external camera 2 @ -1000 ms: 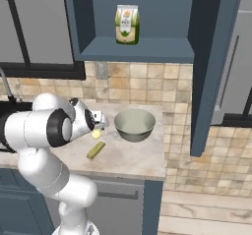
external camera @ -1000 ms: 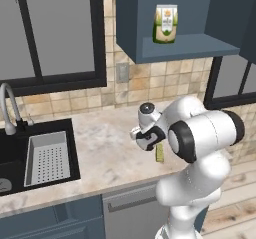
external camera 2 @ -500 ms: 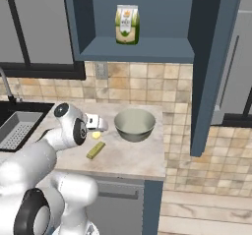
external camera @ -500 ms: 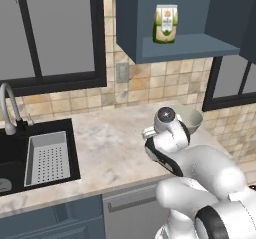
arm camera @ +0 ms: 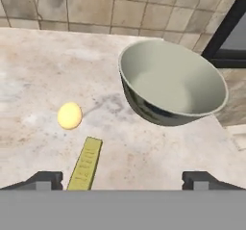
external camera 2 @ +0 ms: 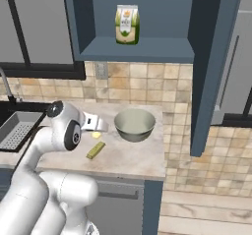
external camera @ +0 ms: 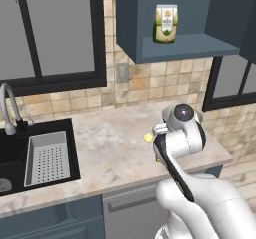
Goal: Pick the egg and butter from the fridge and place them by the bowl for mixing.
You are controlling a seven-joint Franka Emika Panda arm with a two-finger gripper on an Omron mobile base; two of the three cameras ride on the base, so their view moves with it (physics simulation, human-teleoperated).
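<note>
Wide apart and empty, that's how my gripper (arm camera: 122, 178) stands, both dark tips low at the edges of the hand view with bare counter (arm camera: 43, 65) between them and nothing pinched. A second ago those jaws were narrower and I was bent low over the worktop; now my arm is still low there, but the release is done.

Sweeping left to right from my fingers: the egg (arm camera: 69, 115) sits ahead and to the left, loose on the stone, apart from everything. Just nearer me and a touch right of it lies the butter (arm camera: 85, 163), flat on the counter, its near end just inside my left tip but untouched. Further right and ahead stands the bowl (arm camera: 172, 83), upright, with nothing in it. In the right base view the egg (external camera 2: 96, 134) and butter (external camera 2: 96, 150) rest near the bowl (external camera 2: 135, 124), on its sink side.

Both items lie by the bowl, so I judge the job finished bar pulling clear.
</note>
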